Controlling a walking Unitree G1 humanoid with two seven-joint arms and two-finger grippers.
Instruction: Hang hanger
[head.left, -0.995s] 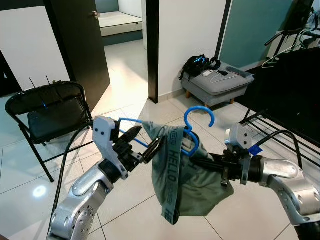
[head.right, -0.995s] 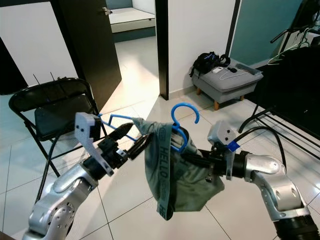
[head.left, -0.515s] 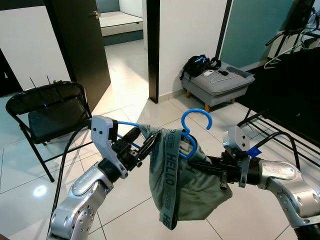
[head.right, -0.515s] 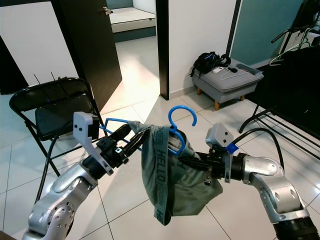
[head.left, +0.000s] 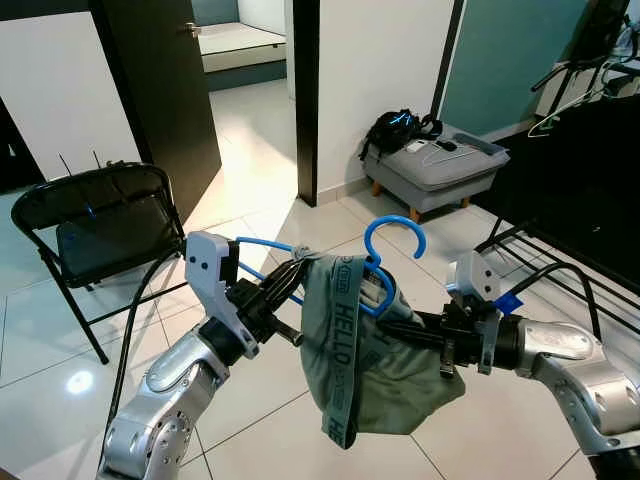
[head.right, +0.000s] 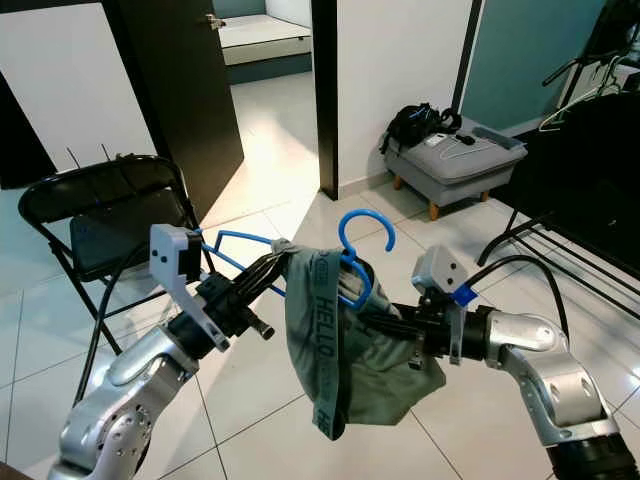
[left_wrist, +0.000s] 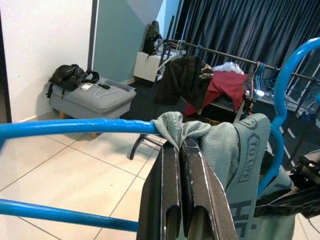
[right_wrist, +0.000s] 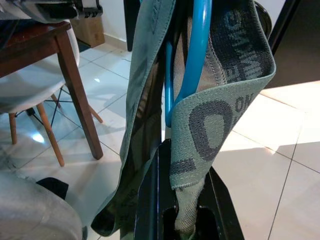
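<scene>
A blue plastic hanger (head.left: 396, 234) is held in the air between my two arms, hook upward. A grey-green garment (head.left: 400, 370) with a lettered waistband is draped over it and hangs down. My left gripper (head.left: 297, 272) is shut on the garment's bunched edge right beside the hanger's blue bar (left_wrist: 75, 127); its fingers (left_wrist: 170, 170) press together on the cloth. From the other side my right gripper (head.left: 385, 324) is shut on the waistband (right_wrist: 200, 145) just below the hanger's neck (right_wrist: 197, 55).
A black folding chair (head.left: 95, 215) stands at the left near a dark open door (head.left: 160, 80). A grey footstool (head.left: 440, 165) carrying a black bag sits by the white wall. A clothes rack (head.left: 575, 110) with dark garments stands at the right. The floor is glossy white tile.
My left gripper's fingers, open around the garment's edge before, have closed on it. The hanger and garment stay at about the same place; the right arm holds still.
</scene>
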